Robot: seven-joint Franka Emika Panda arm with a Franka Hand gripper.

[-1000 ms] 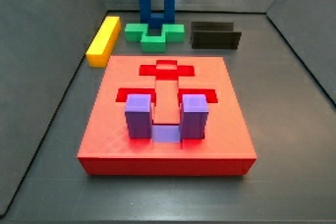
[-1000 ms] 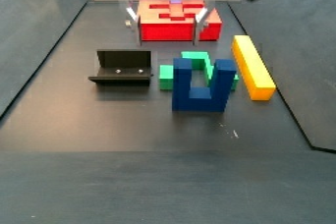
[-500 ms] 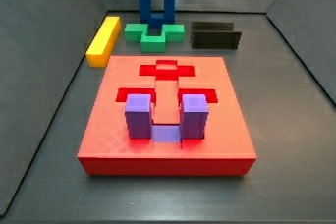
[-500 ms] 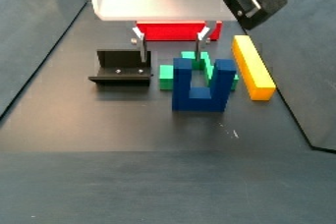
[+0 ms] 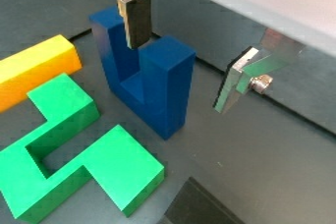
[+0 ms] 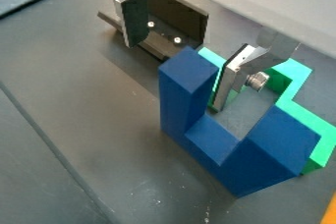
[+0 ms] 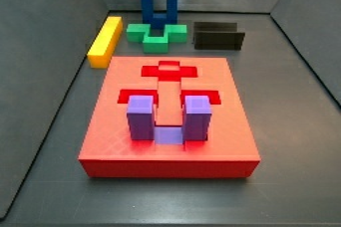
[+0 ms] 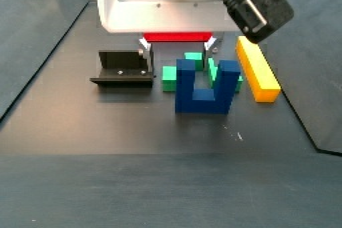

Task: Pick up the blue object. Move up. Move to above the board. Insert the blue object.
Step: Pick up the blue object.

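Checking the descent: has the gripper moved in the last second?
Yes. In a side view the gripper has come down toward the blue object, hiding more of the board.

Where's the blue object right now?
The blue object stands on the floor, prongs up, right beside the green block, between the fixture and the yellow bar; the open gripper is still above the prongs.

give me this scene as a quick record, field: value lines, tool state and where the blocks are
tool: tool open, low over the blue object, not gripping it
fingers: fingers open, still above the prongs
blue object: blue object upright on the floor, beside the green block
board: board holds a purple block
yellow bar: yellow bar on the floor
fixture: fixture next to the green block
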